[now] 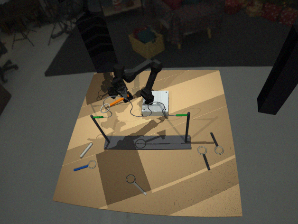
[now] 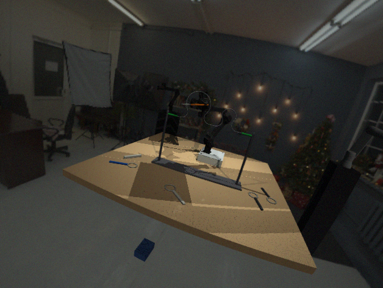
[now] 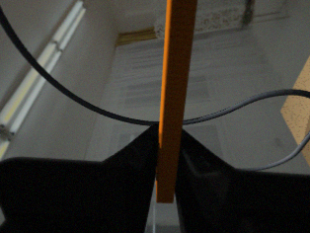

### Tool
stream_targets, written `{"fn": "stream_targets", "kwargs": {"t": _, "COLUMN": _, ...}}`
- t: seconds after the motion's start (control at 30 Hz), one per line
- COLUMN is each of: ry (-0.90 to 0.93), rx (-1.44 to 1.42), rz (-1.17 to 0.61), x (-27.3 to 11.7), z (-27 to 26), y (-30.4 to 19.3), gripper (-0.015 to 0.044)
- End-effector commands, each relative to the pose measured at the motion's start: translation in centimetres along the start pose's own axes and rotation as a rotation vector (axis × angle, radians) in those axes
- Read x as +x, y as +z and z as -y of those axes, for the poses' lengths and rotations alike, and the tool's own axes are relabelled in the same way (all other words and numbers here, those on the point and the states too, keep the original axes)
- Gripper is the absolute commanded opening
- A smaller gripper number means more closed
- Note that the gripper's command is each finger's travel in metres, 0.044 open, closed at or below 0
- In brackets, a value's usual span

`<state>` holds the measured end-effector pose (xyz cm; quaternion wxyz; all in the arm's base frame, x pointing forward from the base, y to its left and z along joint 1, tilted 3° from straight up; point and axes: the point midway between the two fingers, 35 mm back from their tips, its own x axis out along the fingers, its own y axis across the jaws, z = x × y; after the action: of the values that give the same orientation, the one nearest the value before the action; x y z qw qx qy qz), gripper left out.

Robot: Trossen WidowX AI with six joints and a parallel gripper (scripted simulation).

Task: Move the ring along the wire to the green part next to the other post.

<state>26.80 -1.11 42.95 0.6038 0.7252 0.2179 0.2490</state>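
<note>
Currently, your jaws (image 1: 127, 97) clamp the orange handle (image 1: 117, 101) (image 2: 199, 104) (image 3: 177, 74) beside the wire's big loop (image 1: 131, 106) (image 2: 210, 107); turning carelessly could make the ring (image 1: 105, 107) touch grey.
</note>
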Motion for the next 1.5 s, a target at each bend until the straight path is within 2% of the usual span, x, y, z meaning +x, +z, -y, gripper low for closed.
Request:
{"fn": "stream_targets", "kwargs": {"t": 0.0, "ry": -0.019, "rx": -0.048, "rz": -0.004, "x": 0.0, "z": -0.1, "y": -0.2, "gripper": -0.0150}}
{"fn": "stream_targets", "kwargs": {"t": 1.47, "ry": -0.256, "rx": -0.460, "rz": -0.067, "x": -1.2, "z": 1.4, "y": 0.2, "gripper": -0.0150}}
